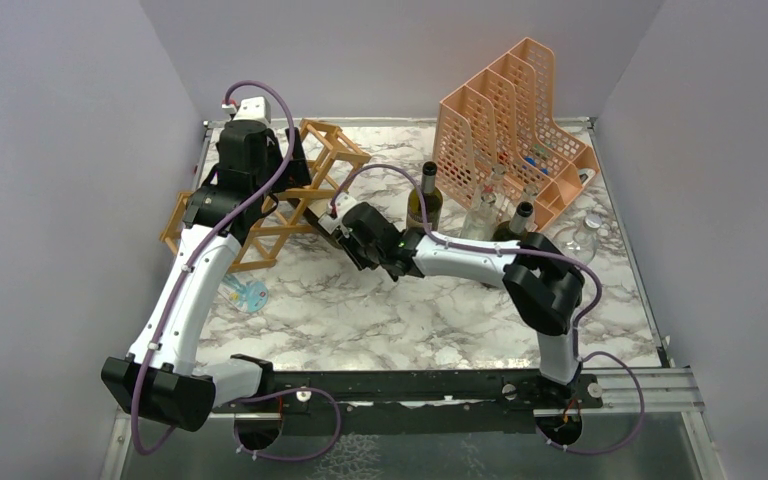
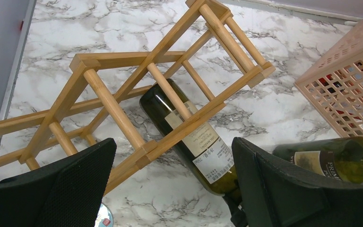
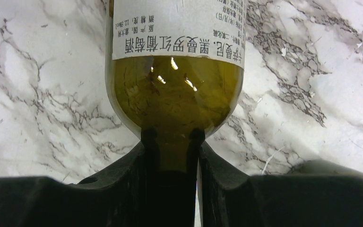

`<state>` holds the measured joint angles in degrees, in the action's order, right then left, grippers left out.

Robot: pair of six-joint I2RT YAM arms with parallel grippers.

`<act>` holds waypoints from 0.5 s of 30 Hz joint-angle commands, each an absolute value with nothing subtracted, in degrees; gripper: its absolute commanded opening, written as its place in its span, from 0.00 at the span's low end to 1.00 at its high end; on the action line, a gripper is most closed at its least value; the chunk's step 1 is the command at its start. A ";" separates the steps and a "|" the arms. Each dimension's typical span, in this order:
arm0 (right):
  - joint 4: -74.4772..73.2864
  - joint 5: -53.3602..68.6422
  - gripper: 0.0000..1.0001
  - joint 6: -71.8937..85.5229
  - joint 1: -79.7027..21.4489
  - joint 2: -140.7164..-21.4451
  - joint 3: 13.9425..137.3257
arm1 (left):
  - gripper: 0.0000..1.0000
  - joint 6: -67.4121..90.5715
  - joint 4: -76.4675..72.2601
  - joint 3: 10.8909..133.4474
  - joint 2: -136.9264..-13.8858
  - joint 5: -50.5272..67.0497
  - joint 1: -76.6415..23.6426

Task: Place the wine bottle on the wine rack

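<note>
The wine bottle (image 3: pixel 175 94) is dark green glass with a white label. It lies tilted, its base pushed in under the bars of the wine rack (image 2: pixel 113 109), a light wooden frame at the table's back left (image 1: pixel 332 150). My right gripper (image 3: pixel 172 175) is shut on the bottle's neck, and in the top view it (image 1: pixel 352 240) sits just right of the rack. The bottle (image 2: pixel 189 137) passes beneath two rack bars. My left gripper (image 2: pixel 172 189) hovers open above the rack with nothing between its fingers (image 2: pixel 71 184). From above, it (image 1: pixel 285 175) is over the rack's middle.
A peach mesh file holder (image 1: pixel 510 120) stands at the back right. In front of it stand two more dark bottles (image 1: pixel 425 200) (image 1: pixel 515 222) and a clear glass bottle (image 1: pixel 480 210). A small blue item (image 1: pixel 245 293) lies by the left arm. Walls close in three sides.
</note>
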<state>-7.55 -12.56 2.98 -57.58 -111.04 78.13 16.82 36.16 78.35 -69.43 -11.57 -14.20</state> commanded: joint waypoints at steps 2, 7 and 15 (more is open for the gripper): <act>1.63 -15.70 0.01 2.26 -58.09 -113.01 85.38 | 0.99 16.19 36.41 79.42 -68.28 -12.17 -13.68; -0.36 -16.71 0.02 1.99 -58.02 -116.14 89.03 | 0.98 17.02 36.73 78.06 -68.38 -13.22 -13.62; -1.01 -17.98 0.10 1.57 -57.92 -119.83 92.62 | 0.97 18.12 36.84 74.24 -69.22 -13.67 -13.54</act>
<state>-7.92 -14.85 2.44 -57.58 -119.39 87.92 17.12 36.32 75.42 -69.32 -13.15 -13.91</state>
